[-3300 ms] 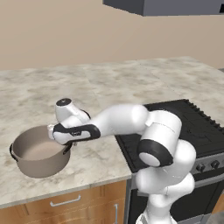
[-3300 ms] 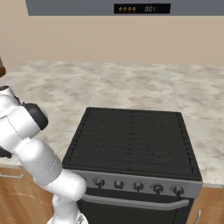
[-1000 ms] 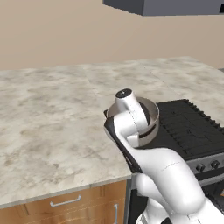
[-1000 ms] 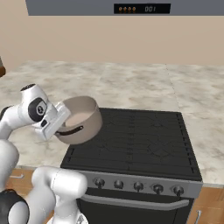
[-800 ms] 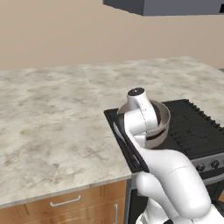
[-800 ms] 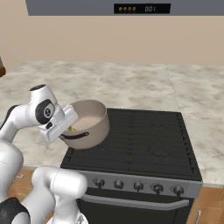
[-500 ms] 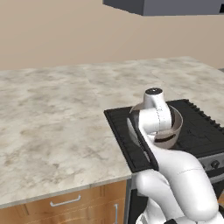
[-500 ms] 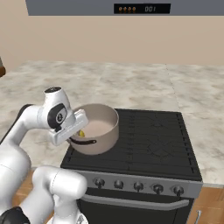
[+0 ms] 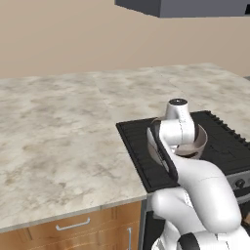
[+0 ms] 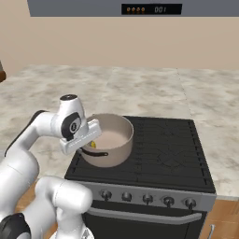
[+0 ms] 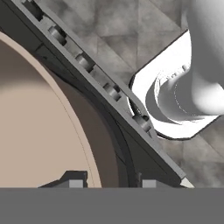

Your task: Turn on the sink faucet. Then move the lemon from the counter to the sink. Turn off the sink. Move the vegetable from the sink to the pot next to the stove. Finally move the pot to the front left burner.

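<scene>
While pinching the pot by its near wall over the front left burner of the stove, lower slow and straight, no swing.

Pincer: clamped on the pot wall, one fingertip inside the pale bowl, the other outside the rim. Off-centre hold, so expect sag toward the far side; level the wrist before letting go.

Pot location: over the front left quarter of the stove, near the edge next to the bench, behind the knobs. Contact with grate: cannot tell from either base view. Judged close, possibly seated already. By judgement the last step, with only placement and release left.

Small yellow spot just inside the rim by the pincer, probably the lemon; too small to confirm. Avoid jolts, otherwise rolling fruit and shifting load.

To do well:
- Centre the pot base on the burner grate, not straddling the stove edge or front lip. From the left base view: pot inboard of the left stove edge, partly hidden by the arm.
- Descend to flat contact on the ridges; no dragging across grates.
- Spread the pincer only after settling the weight, then lift the inner tip straight up clear of the rim to avoid hooking the wall.
- Retreat toward the bench side, away from the pot.
</scene>
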You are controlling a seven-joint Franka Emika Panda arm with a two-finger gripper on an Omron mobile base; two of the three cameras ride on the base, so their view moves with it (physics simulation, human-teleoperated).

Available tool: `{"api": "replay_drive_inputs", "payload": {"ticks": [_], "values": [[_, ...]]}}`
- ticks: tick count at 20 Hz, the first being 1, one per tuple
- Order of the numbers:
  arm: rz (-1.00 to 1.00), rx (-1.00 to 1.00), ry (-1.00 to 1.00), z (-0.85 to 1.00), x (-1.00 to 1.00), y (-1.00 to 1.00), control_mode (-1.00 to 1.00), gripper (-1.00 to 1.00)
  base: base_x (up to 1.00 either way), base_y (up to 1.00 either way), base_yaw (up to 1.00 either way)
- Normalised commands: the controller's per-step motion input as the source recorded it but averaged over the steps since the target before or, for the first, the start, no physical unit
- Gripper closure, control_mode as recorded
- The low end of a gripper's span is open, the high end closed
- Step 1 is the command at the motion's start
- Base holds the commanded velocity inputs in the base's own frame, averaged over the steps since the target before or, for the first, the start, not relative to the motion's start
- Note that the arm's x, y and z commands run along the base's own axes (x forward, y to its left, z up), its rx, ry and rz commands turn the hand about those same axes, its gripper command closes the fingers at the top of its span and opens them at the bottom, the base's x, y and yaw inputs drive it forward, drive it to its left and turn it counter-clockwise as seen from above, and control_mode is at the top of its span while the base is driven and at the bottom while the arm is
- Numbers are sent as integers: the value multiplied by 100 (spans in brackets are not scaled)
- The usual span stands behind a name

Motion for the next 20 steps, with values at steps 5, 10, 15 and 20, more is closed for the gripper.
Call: {"api": "replay_drive_inputs", "payload": {"ticks": [5,10,15,20], "values": [[0,0,3,-16,17,0,-100,100,0,0,0],[0,0,2,-15,3,0,-100,100,0,0,0],[0,0,0,-13,0,0,-100,100,0,0,0],[0,0,0,-16,0,0,-100,-100,0,0,0]]}}
